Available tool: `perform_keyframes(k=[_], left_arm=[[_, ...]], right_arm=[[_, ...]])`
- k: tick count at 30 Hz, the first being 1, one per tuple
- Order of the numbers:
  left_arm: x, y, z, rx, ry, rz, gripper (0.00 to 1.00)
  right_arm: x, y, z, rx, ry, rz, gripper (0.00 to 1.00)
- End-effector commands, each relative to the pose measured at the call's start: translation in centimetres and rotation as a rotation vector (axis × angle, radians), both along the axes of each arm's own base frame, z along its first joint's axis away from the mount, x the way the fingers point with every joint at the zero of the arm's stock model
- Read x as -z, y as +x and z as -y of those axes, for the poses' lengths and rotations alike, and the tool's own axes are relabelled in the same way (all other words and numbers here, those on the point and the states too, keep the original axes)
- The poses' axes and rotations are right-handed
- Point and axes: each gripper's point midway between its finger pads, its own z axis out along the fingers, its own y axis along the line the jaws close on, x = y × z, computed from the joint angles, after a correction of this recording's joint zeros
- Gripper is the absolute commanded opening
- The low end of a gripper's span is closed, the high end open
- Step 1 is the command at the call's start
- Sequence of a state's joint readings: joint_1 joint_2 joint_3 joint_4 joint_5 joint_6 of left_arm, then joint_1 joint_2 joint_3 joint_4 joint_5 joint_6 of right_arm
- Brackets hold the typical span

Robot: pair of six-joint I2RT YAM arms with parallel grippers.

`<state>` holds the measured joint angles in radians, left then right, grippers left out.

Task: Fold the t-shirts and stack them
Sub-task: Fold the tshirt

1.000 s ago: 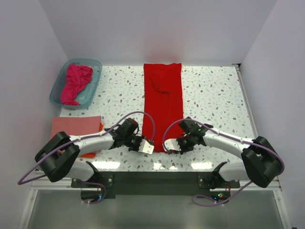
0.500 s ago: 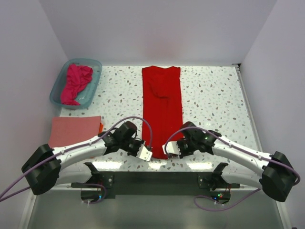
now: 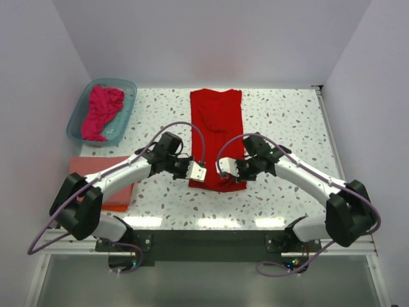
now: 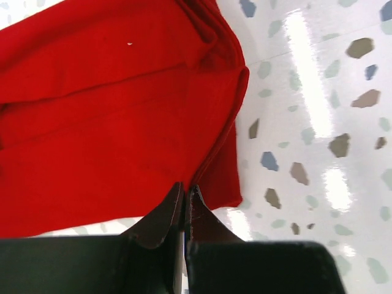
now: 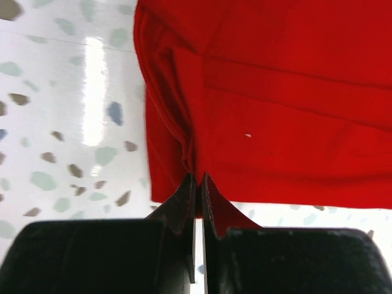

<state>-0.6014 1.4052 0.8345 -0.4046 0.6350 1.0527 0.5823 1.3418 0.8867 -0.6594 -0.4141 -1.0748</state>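
Left end effector (image 3: 197, 171) and right end effector (image 3: 227, 167) each pinch the red t-shirt (image 3: 216, 121) at its near edge (jaws pressed together).

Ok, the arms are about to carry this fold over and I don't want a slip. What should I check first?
1. Left gripper shut on the red shirt at its near corner: ok.
2. Right gripper shut on the other near corner: ok.
3. Both grippers level with each other across the shirt, seen from above: ok.
4. Every cloth layer caught in each pinch: cannot tell, the folds bunch at the jaws.
5. Far half of the shirt lying flat on the table: ok.
6. Tub and folded stack off to the left, out of the fold's path: ok.
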Motion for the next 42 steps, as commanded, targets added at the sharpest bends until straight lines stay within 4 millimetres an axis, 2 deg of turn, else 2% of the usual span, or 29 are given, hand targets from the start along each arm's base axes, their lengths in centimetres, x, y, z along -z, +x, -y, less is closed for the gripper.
perform_keyframes(k=[1,4,5,6,8,9,10,11,12,13,14,16,17,19,20,21,22,27,35,42], left_arm=[[-1.4,3.2,1.4,0.036,-0.05,0.081,0.0],[-1.2,6.1,1.2,0.008,-0.046,0.089,0.0],[-1.2,7.6,1.0,-0.011,-0.046,0.093,0.0],[-1.2,8.3,1.0,-0.017,-0.046,0.098,0.0],[-1.2,10.4,1.2,-0.035,-0.045,0.104,0.0],[-1.2,11.4,1.0,-0.049,-0.043,0.112,0.0],[-2.1,12.7,1.3,-0.055,-0.053,0.142,0.0],[-1.1,13.5,1.3,-0.063,-0.04,0.129,0.0],[-1.0,14.2,1.3,-0.073,-0.033,0.133,0.0],[-1.4,15.1,1.5,-0.078,-0.035,0.146,0.0],[-0.5,15.7,1.3,-0.087,-0.027,0.131,0.0],[0.0,16.8,1.3,-0.091,-0.023,0.133,0.0],[0.0,17.4,1.1,-0.096,-0.021,0.141,0.0],[0.2,18.6,1.2,-0.106,-0.024,0.151,0.0],[0.3,19.1,1.1,-0.112,-0.023,0.149,0.0],[-0.3,19.8,1.3,-0.116,-0.028,0.159,0.0],[0.4,20.1,1.3,-0.118,-0.023,0.143,0.0],[0.5,22.0,0.9,-0.142,-0.024,0.149,0.0],[0.9,23.8,0.7,-0.189,-0.022,0.156,0.0],[1.7,25.2,0.5,-0.26,-0.016,0.14,0.0]], right_arm=[[-1.7,3.6,-1.2,-0.064,0.063,0.076,0.0],[-1.4,6.8,-0.8,-0.064,0.06,0.107,0.0],[-1.5,7.6,-0.8,-0.063,0.071,0.113,0.0],[-2.2,9.0,-0.8,-0.053,0.082,0.134,0.0],[-1.4,10.1,-0.9,-0.064,0.08,0.115,0.0],[-1.9,11.2,-1.0,-0.065,0.086,0.135,0.0],[-1.1,11.9,-1.1,-0.07,0.083,0.126,0.0],[-1.0,12.4,-1.1,-0.072,0.084,0.125,0.0],[-1.7,13.6,-1.3,-0.074,0.093,0.144,0.0],[-0.6,14.3,-1.4,-0.07,0.086,0.121,0.0],[-1.4,15.6,-1.6,-0.062,0.095,0.143,0.0],[-0.3,17.1,-1.3,-0.048,0.088,0.129,0.0],[-0.7,18.3,-1.1,-0.032,0.092,0.147,0.0],[0.1,19.2,-1.0,-0.024,0.086,0.132,0.0],[-0.4,20.0,-1.0,-0.023,0.089,0.148,0.0],[-0.3,20.4,-0.8,-0.018,0.089,0.149,0.0],[-0.2,20.7,-0.7,-0.015,0.087,0.148,0.0],[0.0,22.3,0.0,0.014,0.094,0.147,0.0],[0.0,24.9,0.9,0.097,0.116,0.168,0.0],[1.0,26.3,1.2,0.118,0.12,0.176,0.0]])
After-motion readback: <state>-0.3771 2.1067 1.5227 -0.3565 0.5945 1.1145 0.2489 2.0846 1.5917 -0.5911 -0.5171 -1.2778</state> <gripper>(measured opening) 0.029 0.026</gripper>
